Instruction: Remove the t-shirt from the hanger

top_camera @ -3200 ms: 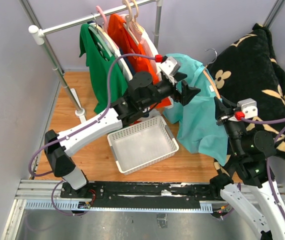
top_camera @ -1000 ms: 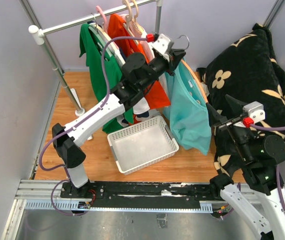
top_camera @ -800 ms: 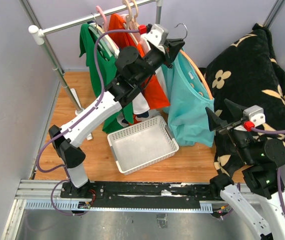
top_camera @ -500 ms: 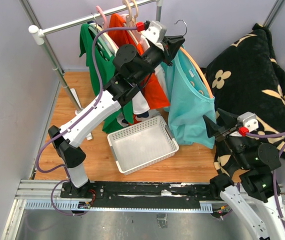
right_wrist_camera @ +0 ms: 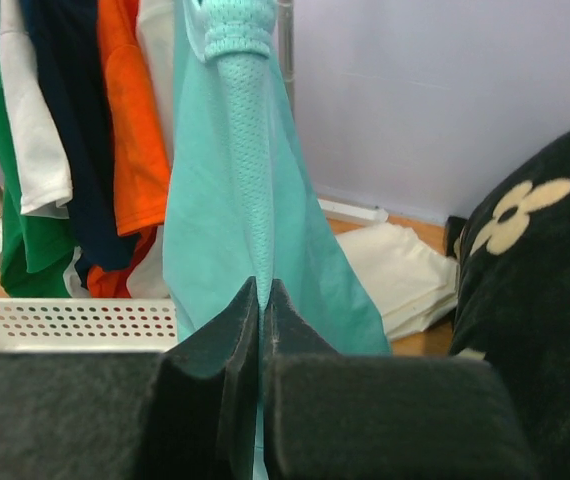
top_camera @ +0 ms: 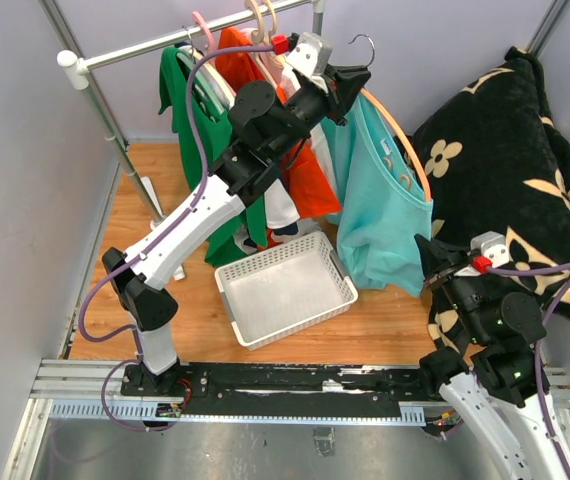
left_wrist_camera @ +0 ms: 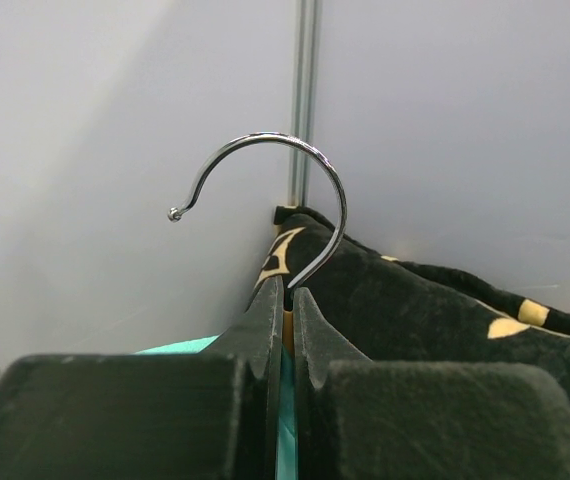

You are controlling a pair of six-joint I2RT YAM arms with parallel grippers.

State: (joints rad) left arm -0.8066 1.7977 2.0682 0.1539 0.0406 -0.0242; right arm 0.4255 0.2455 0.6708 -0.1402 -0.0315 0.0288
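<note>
one teal t-shirt (top_camera: pixel 380 220), several hangers (top_camera: pixel 411 140), one white basket (top_camera: pixel 265 257), one clothes rail (top_camera: pixel 165 40), one flowered blanket (top_camera: pixel 505 130).

No legible text, brand, number or sign in any view. Teal t-shirt (top_camera: pixel 380 205): no print or label readable. Black blanket (top_camera: pixel 510 130): cream flower pattern only, no lettering.
</note>
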